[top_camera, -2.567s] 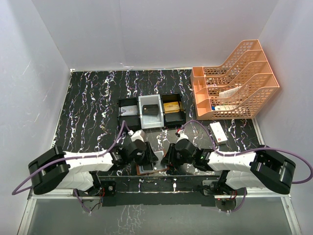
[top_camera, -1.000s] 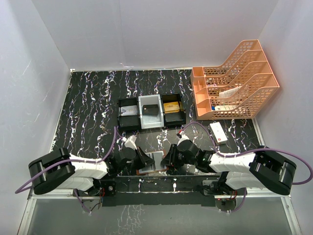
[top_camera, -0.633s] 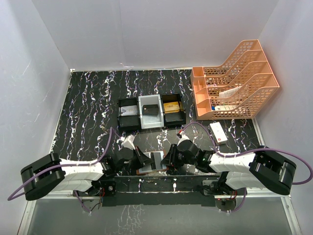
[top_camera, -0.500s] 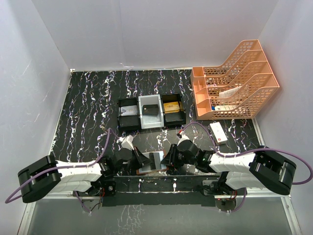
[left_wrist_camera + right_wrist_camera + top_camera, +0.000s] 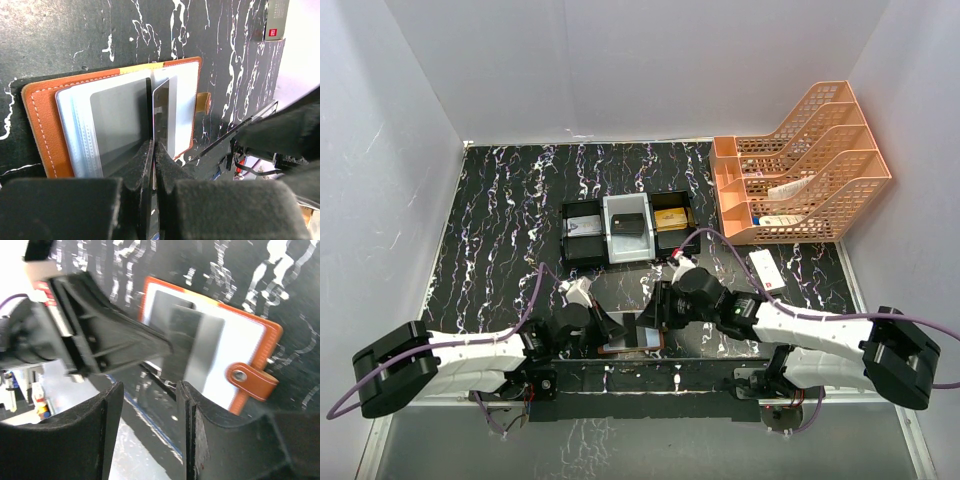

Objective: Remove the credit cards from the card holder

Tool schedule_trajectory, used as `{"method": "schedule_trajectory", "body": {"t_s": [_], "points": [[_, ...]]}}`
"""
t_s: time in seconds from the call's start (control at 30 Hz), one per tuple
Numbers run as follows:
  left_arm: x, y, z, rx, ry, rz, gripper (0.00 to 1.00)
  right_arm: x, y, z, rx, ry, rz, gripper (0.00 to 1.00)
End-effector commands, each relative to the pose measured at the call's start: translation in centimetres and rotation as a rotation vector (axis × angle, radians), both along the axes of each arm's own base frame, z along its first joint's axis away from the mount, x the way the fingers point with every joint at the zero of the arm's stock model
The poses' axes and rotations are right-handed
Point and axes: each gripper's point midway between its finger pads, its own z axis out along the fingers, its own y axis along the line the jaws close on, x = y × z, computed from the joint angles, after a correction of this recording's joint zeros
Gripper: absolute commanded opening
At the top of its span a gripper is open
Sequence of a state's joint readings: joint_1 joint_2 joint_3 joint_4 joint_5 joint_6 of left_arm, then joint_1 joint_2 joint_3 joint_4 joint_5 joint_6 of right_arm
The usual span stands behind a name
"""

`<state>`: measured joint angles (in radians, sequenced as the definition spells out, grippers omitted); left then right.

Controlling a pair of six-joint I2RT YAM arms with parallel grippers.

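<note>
Table [image 5: 500, 220]: black with white veining; the card holder [image 5: 42, 125] lies spread open on it at the lower centre of the overhead view, between the two arms.
Left gripper [image 5: 152, 152]: fingers pressed together on the near edge of one credit card [image 5: 161, 112], low over the holder's fold.
Right gripper [image 5: 150, 387]: fingers apart with nothing between them, hanging above the holder's right page and clasp tab [image 5: 250, 380], not touching either.
Card holder: flat, brown leather side down, pale pockets facing up; nothing pins it to the table.
Credit card: tipped up on its long edge over the fold; whether its far end is clear of the pocket cannot be told.
Second card [image 5: 120, 125]: a grey rectangle flat on the left page, apparently tucked in its pocket.
Done: at most one card is partly drawn; none lies out on the table.
Left to do: free the pinched card, set it down, then draw the other.
File rack [image 5: 810, 160]: peach mesh, upper right, well apart.
Compartment tray [image 5: 566, 240]: behind the holder, near the right arm's wrist.
White box [image 5: 766, 271]: behind the right arm, clear of the work.
Gold block [image 5: 670, 219]: in the tray's right compartment.
In the way: mainly the two grippers crowding each other over the small holder.
</note>
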<state>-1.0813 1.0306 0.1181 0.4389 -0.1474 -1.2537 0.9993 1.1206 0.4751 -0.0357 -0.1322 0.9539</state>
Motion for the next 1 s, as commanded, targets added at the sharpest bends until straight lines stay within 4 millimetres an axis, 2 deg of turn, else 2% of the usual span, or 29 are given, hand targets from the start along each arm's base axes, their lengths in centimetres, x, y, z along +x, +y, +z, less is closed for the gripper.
{"method": "schedule_trajectory", "body": {"t_s": [0.0, 0.07, 0.2, 0.33, 0.5, 0.77, 0.97], "points": [[0.6, -0.5, 0.6, 0.004, -0.023, 0.002, 0.0, 0.5, 2.1, 3.2, 0.073, -0.055, 0.065, 0.45], [0.6, -0.5, 0.6, 0.004, -0.021, 0.004, 0.0, 0.8, 2.3, 1.7, 0.04, -0.013, 0.035, 0.45], [0.6, -0.6, 0.7, 0.008, -0.018, 0.003, 0.0, 1.6, 0.8, -2.6, -0.089, 0.061, -0.086, 0.39], [0.6, -0.6, 0.8, -0.001, -0.02, 0.003, 0.0, 1.4, -0.1, -4.9, -0.112, 0.087, -0.126, 0.39], [0.5, -0.8, 1.1, -0.017, -0.028, -0.01, 0.04, 0.7, -0.7, -6.5, -0.138, 0.119, -0.116, 0.38], [0.2, -2.4, 2.6, -0.113, -0.059, -0.066, 0.23, 0.3, -1.1, -7.5, -0.143, 0.138, -0.119, 0.35], [-0.1, -2.9, 2.2, -0.112, -0.045, -0.091, 0.26, 0.2, -0.9, -7.5, -0.126, 0.14, -0.112, 0.34]]}}
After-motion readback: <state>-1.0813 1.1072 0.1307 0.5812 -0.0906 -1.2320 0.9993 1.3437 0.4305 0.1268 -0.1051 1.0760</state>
